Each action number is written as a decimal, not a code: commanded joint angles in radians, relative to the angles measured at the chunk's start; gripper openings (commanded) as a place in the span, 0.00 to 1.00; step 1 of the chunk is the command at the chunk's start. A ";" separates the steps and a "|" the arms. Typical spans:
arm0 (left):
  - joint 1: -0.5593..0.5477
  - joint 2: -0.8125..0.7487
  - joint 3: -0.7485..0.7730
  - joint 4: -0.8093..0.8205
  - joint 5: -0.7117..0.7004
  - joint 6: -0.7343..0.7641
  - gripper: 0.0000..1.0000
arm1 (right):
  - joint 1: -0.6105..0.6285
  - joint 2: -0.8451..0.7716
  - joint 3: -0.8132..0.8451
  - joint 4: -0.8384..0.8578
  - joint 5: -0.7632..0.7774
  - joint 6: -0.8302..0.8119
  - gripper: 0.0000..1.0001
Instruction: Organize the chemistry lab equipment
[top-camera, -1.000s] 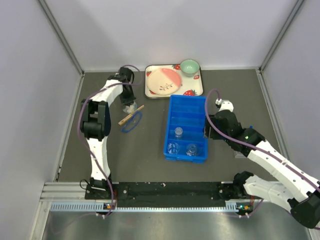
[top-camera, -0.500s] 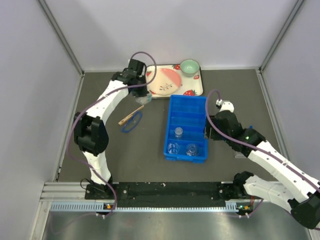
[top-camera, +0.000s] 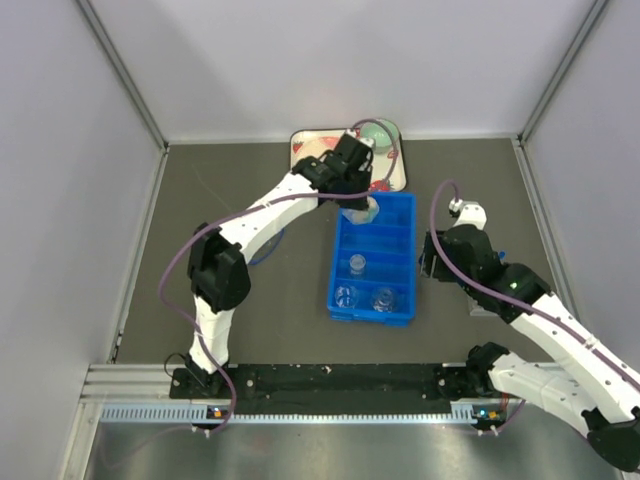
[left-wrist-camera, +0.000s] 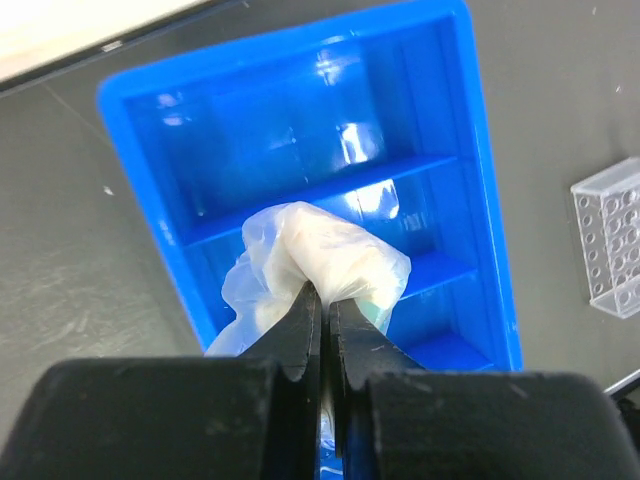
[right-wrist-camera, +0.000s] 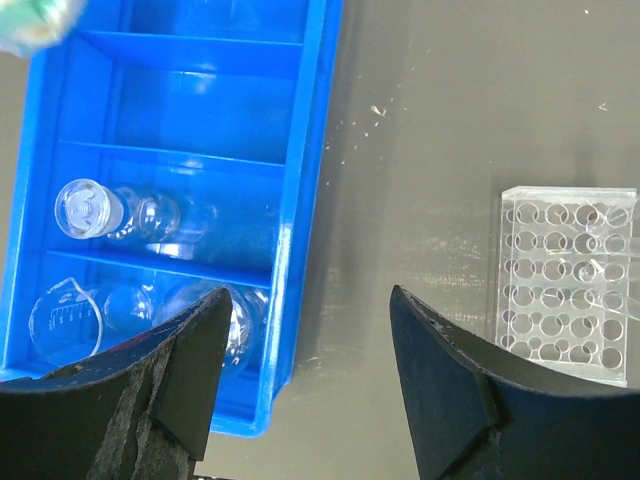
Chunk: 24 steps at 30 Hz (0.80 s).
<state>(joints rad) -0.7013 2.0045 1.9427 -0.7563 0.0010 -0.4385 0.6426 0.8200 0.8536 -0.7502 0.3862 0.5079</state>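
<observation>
1. We are keeping the left tool (left-wrist-camera: 322, 298) pinched tight on a crumpled translucent wad (left-wrist-camera: 335, 250), which is hanging over the blue bin's (top-camera: 373, 318) far compartments.
2. Our judgement: we are lowering it inside a compartment before releasing.
3. The right tool (right-wrist-camera: 300, 305) is hovering open and empty, left of the tube rack (right-wrist-camera: 565, 280).

We see a dark grey table (top-camera: 480, 180) carrying a blue compartment bin (top-camera: 385, 243) near its middle, a strawberry-print tray (top-camera: 300, 148) at the far edge, and a clear tube rack (right-wrist-camera: 565, 280) right of the bin.
</observation>
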 joint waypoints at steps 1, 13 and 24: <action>-0.049 0.060 0.025 0.041 0.037 0.020 0.00 | -0.008 -0.030 0.047 -0.021 0.043 0.011 0.65; -0.121 0.183 0.047 0.063 0.034 0.049 0.00 | -0.009 -0.048 0.033 -0.040 0.051 0.011 0.65; -0.125 0.246 0.048 0.118 -0.044 0.043 0.00 | -0.009 -0.058 0.021 -0.049 0.054 0.011 0.66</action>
<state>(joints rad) -0.8257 2.2322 1.9545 -0.7021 0.0166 -0.4046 0.6426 0.7788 0.8536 -0.7994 0.4110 0.5163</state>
